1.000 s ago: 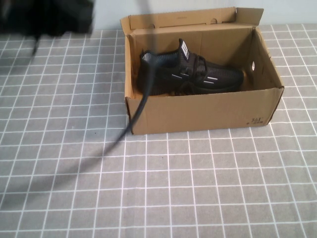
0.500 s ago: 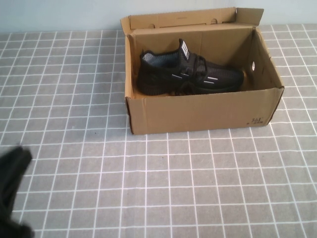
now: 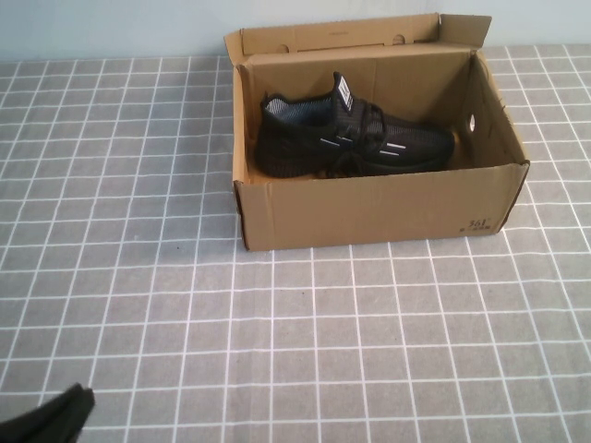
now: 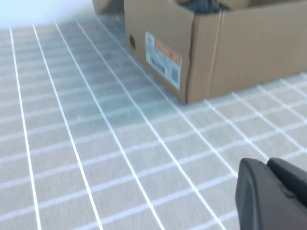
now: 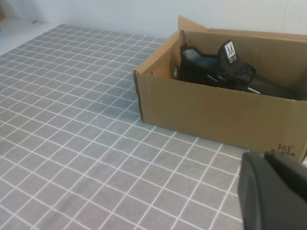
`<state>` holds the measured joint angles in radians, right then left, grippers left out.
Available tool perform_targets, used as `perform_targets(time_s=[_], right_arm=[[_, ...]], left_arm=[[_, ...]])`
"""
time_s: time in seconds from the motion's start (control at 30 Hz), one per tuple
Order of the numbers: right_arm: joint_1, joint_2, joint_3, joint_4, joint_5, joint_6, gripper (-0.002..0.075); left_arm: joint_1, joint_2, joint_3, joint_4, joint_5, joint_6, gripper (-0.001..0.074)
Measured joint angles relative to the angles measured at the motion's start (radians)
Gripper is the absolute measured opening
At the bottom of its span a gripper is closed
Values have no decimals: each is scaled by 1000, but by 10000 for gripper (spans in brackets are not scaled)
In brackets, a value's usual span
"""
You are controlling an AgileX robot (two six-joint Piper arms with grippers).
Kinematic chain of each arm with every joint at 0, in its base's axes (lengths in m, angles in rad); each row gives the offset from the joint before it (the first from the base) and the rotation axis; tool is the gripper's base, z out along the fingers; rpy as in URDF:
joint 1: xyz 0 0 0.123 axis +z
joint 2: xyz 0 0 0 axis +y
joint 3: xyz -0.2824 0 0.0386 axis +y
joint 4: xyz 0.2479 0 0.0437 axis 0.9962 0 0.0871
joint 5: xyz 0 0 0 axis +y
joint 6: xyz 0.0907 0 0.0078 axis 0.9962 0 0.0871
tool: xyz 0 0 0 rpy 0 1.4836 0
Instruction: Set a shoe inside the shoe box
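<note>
The black knit shoe (image 3: 351, 138) lies on its sole inside the open brown shoe box (image 3: 369, 210), heel to the left and toe to the right. It also shows in the right wrist view (image 5: 218, 72) inside the box (image 5: 216, 112). My left gripper (image 4: 268, 165) is shut and empty, low over the cloth, left of and nearer than the box (image 4: 240, 48). In the high view only a dark part of the left arm (image 3: 51, 420) shows at the near left corner. My right gripper (image 5: 268, 155) is shut and empty, nearer than the box's front right corner.
The box's lid flap (image 3: 342, 37) stands up at the back. A grey cloth with a white grid (image 3: 305, 351) covers the table. A white label (image 4: 163, 53) is on the box's left end wall.
The left arm has pulled away from the box, swung down to the near left corner and almost left the high view. The shoe and the box have not moved.
</note>
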<state>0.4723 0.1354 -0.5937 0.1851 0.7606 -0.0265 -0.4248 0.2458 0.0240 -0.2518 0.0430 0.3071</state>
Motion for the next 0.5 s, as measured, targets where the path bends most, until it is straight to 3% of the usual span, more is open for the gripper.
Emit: perform_targets(time_s=[0.5], right_arm=[[0, 0, 0, 2, 22, -2, -16]], left_arm=[[0, 0, 2, -3, 104, -4, -1]])
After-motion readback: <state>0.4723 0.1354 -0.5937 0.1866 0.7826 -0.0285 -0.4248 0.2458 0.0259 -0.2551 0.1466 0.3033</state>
